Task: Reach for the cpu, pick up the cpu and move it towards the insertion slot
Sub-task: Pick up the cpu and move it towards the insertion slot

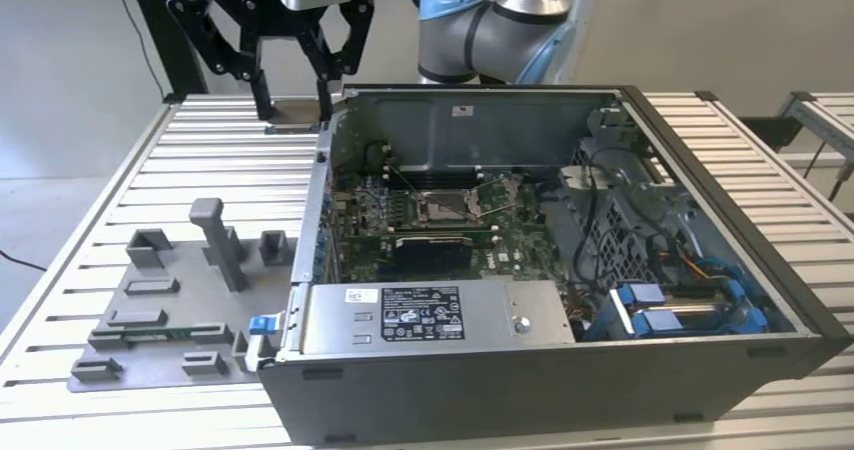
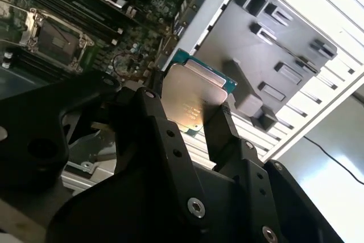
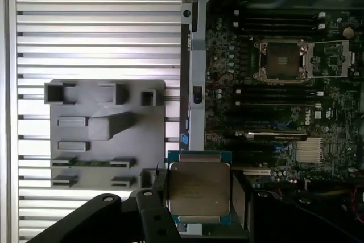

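your black two-fingered pincer [image 1: 294, 112] is closed onto the cpu [image 3: 197, 189], a small thin square chip with a pale silver metal top and a green rim. in both wrist views a black finger [image 2: 149, 99] presses against each of two opposite edges of the chip, which lies flat between them, metal top towards the cameras. in the exterior view the pincer hangs above the slatted aluminium table [image 1: 227, 140], just beside the far corner of the open dark grey computer case [image 1: 534, 370], on the exterior view's left of it. the pale sliver between the fingertips there is probably the chip, though it is hard to make out.

the insertion slot [image 1: 447, 205], a square socket with a shiny silver frame and a dark brownish centre, sits on the green circuit board inside the case. in the first wrist view the held chip is over the case's side wall, well apart from the socket [image 3: 282, 60].

the grey plastic fixture plate [image 1: 174, 300] with its raised blocks lies on the table beside the case, and your pincer is clear of it.
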